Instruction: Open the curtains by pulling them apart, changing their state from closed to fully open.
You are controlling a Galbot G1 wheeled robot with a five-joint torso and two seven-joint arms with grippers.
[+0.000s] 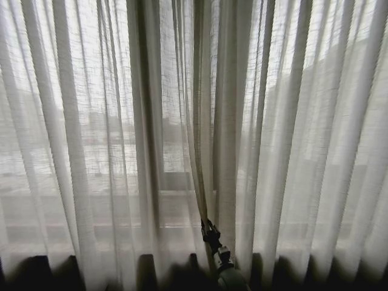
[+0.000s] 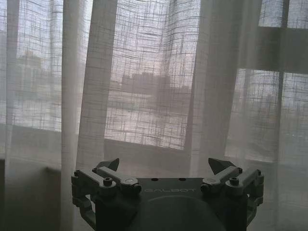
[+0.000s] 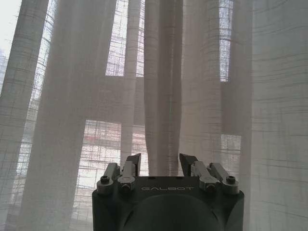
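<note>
Curtains (image 1: pixel 91 139) hang closed across the whole window in the head view, sheer white, long vertical pleats, hems near the bottom of the frame. The two panels meet just right of centre, where the folds bunch darker and beige-grey.

Right pincer (image 1: pixel 207 226) is low at that meeting line, arm coming up from the bottom edge. It sits right at the inner edge of the bunched fold, and the fold runs straight up from its tip. In the right wrist view the right pincer (image 3: pixel 160 161) has its fingers (image 3: pixel 133 160) drawn partway in, with a narrow gap between the tips. A thick pleat of curtain (image 3: pixel 162 86) hangs directly in line with that gap, dropping down between the two tips. Cannot tell whether the tips actually press the cloth or just flank it. Window frame bars (image 3: pixel 120 82) show through the weave behind.

Left pincer (image 2: pixel 165 166) in the left wrist view is spread wide, nothing between the fingers (image 2: pixel 109 164). Curtain (image 2: pixel 91 72) hangs ahead of it, apart from the tips: one pleat lines up roughly with the finger on one side, another pleat with the finger on the other, flat sheer cloth between them. Window sill (image 2: pixel 144 144) visible through the fabric beyond.
</note>
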